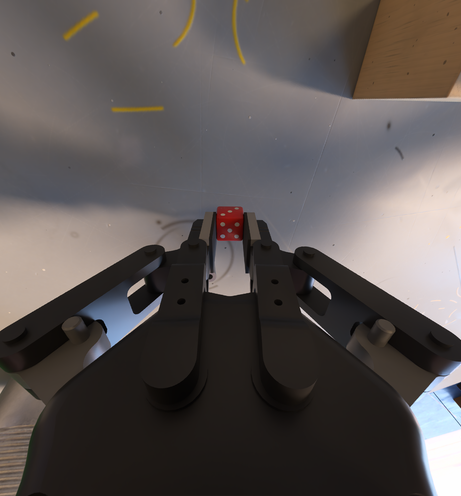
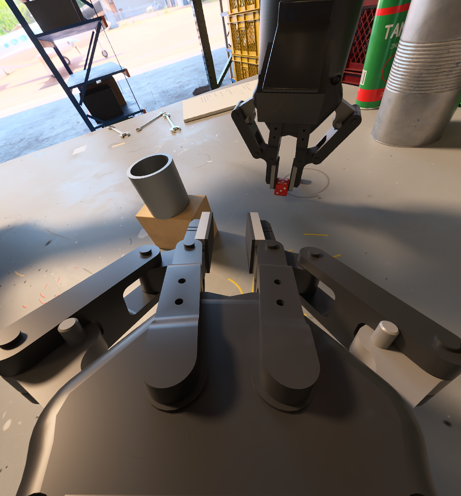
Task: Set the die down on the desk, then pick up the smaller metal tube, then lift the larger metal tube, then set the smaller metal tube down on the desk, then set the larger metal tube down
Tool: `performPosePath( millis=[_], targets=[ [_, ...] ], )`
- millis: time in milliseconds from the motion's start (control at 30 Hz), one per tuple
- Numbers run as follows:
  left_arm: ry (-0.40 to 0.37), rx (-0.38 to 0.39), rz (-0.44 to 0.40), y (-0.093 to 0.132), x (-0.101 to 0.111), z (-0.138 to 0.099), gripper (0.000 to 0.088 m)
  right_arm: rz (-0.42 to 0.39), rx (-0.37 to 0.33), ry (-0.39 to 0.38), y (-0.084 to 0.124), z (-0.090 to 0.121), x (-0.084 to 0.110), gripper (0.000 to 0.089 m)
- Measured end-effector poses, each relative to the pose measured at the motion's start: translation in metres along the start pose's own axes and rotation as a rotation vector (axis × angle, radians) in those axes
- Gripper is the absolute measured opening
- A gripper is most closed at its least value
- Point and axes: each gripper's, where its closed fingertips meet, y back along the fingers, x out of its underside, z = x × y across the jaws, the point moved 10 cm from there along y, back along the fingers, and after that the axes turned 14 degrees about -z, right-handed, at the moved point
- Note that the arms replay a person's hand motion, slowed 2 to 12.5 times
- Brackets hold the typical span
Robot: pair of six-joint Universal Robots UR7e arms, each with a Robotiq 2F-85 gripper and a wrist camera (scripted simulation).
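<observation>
My left gripper (image 1: 229, 225) is shut on a red die (image 1: 229, 223) with white dots, held at the fingertips low over the grey desk (image 1: 331, 188); whether the die touches the desk I cannot tell. The right wrist view shows this gripper (image 2: 281, 178) and the die (image 2: 281, 187) ahead. My right gripper (image 2: 230, 226) is open and empty above the desk. The larger metal tube (image 2: 158, 185) stands open end up on a wooden block (image 2: 170, 228), just left of my right fingertips. A big ribbed metal cylinder (image 2: 425, 80) stands at the far right.
A green can (image 2: 379, 53) stands beside the big ribbed cylinder. Wrenches (image 2: 149, 122) and a flat grey slab (image 2: 210, 106) lie at the desk's far edge. Yellow and red crates (image 2: 244, 40) are behind. The wooden block (image 1: 411, 48) also shows in the left wrist view.
</observation>
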Motion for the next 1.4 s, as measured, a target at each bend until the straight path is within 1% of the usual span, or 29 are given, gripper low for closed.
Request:
performPosePath(
  millis=[467,933,1400],
  targets=[
    [-0.001,0.020,-0.036,-0.0033,-0.0062,0.0025,0.0179,0.015,-0.002,0.006,-0.0018,0.0001,0.0020,0.0221],
    [-0.022,0.019,-0.004,-0.0064,-0.0050,0.0044,0.0179,0.014,-0.008,-0.003,-0.0029,0.0001,0.0027,0.0222],
    [-0.019,0.041,0.018,-0.0096,-0.0020,0.0049,0.0179,0.021,-0.006,-0.007,-0.0032,-0.0011,0.0041,0.0222]
  ],
)
